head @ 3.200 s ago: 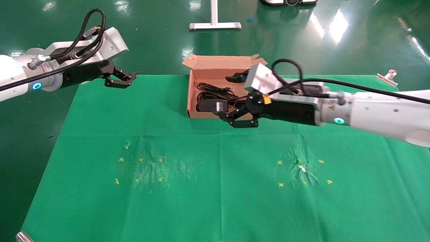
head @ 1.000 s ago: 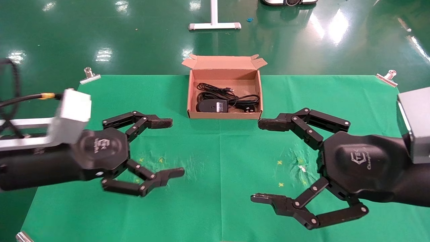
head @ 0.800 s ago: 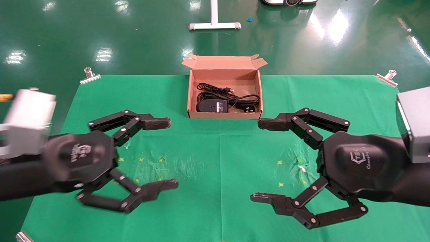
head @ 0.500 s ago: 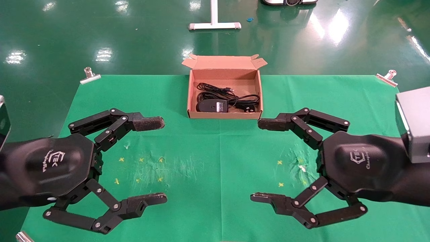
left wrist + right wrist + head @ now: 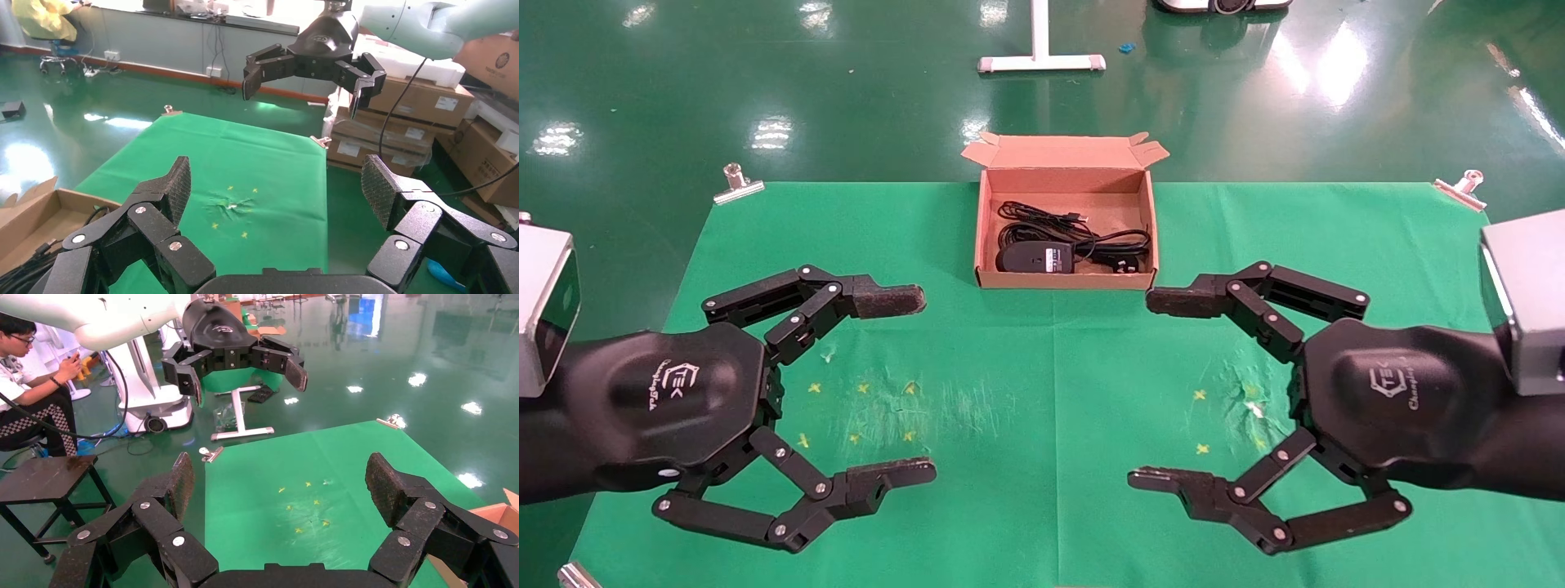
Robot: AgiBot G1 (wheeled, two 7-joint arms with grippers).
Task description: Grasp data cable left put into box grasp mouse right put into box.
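Observation:
The brown cardboard box [image 5: 983, 237] stands at the far middle of the green cloth, flaps at its far edge. Inside lie the black looped data cable [image 5: 1042, 217] and the black mouse [image 5: 1035, 259] with its grey label. My left gripper [image 5: 910, 385] is open and empty, raised near the camera at the left, pointing right. My right gripper [image 5: 1156, 389] is open and empty, raised at the right, pointing left. Each wrist view shows its own open jaws, left gripper [image 5: 278, 184] and right gripper [image 5: 281, 478], facing the other arm's gripper across the cloth. A box corner [image 5: 37, 211] shows in the left wrist view.
The green cloth [image 5: 1050, 384] carries yellow cross marks and scuffs at left and right. Metal clips [image 5: 738, 184] hold its corners. A white stand foot [image 5: 1040, 61] is on the floor behind the box. Stacked cartons [image 5: 422, 116] and a seated person [image 5: 30, 386] are off the table.
The right gripper has left the box, where the mouse now lies, and drawn back near the camera. The left arm has swung from far left to near left, settling open.

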